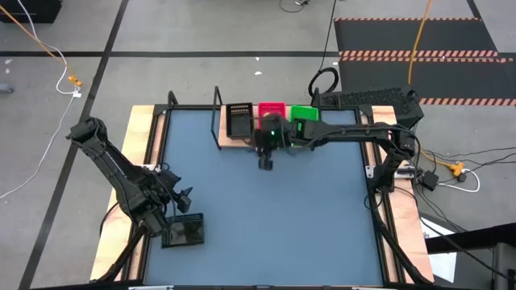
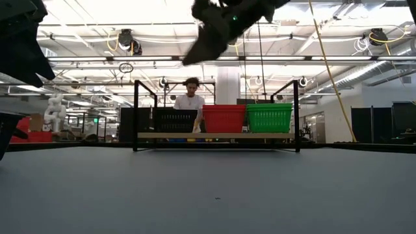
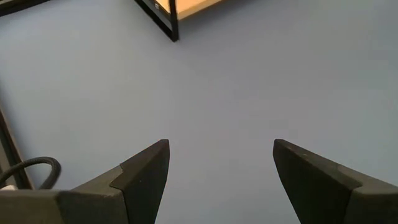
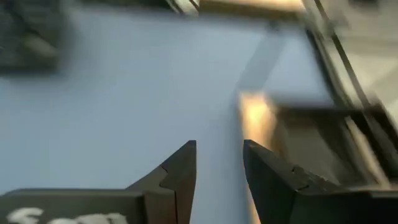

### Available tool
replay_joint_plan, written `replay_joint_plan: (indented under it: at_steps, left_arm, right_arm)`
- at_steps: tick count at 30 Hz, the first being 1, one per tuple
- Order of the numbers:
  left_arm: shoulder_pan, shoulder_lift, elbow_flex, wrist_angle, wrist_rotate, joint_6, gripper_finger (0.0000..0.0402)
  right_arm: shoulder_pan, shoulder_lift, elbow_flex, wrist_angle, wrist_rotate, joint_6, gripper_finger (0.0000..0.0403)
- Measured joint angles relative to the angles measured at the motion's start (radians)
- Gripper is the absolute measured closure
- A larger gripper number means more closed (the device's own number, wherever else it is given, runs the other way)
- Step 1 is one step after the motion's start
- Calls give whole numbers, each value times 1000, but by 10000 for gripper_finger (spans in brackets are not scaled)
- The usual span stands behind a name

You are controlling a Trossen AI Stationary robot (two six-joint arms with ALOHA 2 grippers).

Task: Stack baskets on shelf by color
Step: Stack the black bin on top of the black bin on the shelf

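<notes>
Shelf [image 2: 214, 135] light wood, black metal frame; baskets [image 2: 224, 118] perforated plastic.

Right wrist view blurred; pink-red basket [image 1: 272, 108] partly hidden under right arm.

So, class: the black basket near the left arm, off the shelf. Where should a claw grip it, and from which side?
Grip the black basket by one long rim wall, coming straight down from above. It seems to sit upright and open-topped on the table, so one finger can slip inside. The open left claw is nearest.
</notes>
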Motion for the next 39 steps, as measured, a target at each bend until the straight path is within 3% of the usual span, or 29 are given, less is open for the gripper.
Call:
replay_joint_plan:
  at_steps: [5, 8, 11, 15, 21, 26, 29, 32, 35, 39]
  left_arm:
    - [-20, 0, 0, 36, 42, 25, 117]
    - [-41, 0, 0, 30, 111, 17, 117]
    - [-62, 0, 0, -4, 146, -19, 117]
    - [-72, 0, 0, -80, 152, -61, 117]
    - [-73, -3, 0, -135, 160, -98, 117]
    - [-73, -1, 0, -135, 158, -103, 117]
    - [-73, -1, 0, -136, 151, -104, 117]
    - [-73, -1, 0, -135, 149, -105, 117]
    - [-73, -1, 0, -130, 149, -97, 117]
    - [-72, 0, -9, -111, 132, -78, 117]
  right_arm:
    - [81, 6, -234, 586, -235, -104, 278]
    - [129, 21, -292, 830, -118, -131, 276]
    - [145, 54, -252, 750, -6, -187, 276]
    - [158, 155, -82, 563, -11, -206, 275]
    - [218, 415, 300, 255, -101, -318, 275]
    - [284, 625, 558, 79, -247, -499, 273]
    - [332, 692, 590, 106, -209, -724, 260]
    - [371, 732, 585, 175, -103, -921, 236]
    - [392, 752, 585, 219, -28, -976, 207]
    - [395, 757, 585, 241, -5, -953, 175]
